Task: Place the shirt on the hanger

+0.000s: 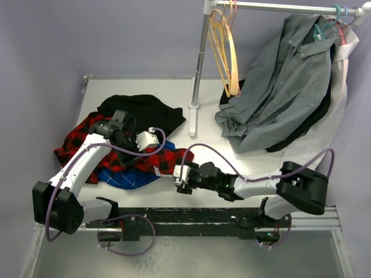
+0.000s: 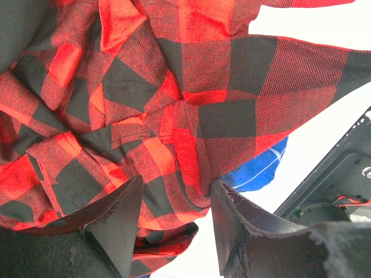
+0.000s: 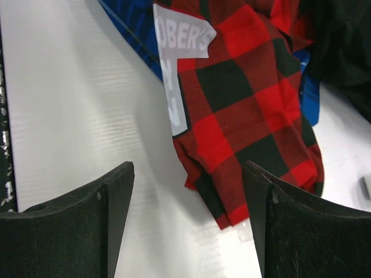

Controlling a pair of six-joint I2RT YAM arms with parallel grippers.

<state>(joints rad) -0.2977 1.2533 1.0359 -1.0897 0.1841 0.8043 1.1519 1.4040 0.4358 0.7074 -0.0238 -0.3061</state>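
Note:
The red-and-black checked shirt (image 1: 78, 142) lies crumpled at the table's left, over a blue checked shirt. My left gripper (image 1: 128, 142) is down in the pile. In the left wrist view it (image 2: 175, 184) stands open, with a fold of the shirt (image 2: 191, 87) between the fingers and touching the right one. My right gripper (image 1: 182, 176) is open and empty just off the shirt's near corner. In the right wrist view (image 3: 188, 168) that corner (image 3: 243, 133) with white lettering (image 3: 179, 40) lies between the fingers, nearer the right one. A hanger with a pink-red hook (image 1: 233, 8) hangs on the rail among tan ones.
A black garment (image 1: 145, 110) lies behind the shirt, and the blue checked shirt (image 1: 130, 178) pokes out near the front. A rail stand (image 1: 197, 69) rises mid-table. Tan wooden hangers (image 1: 223, 52) and grey and dark garments (image 1: 284, 87) on a teal hanger (image 1: 324, 26) hang at the right.

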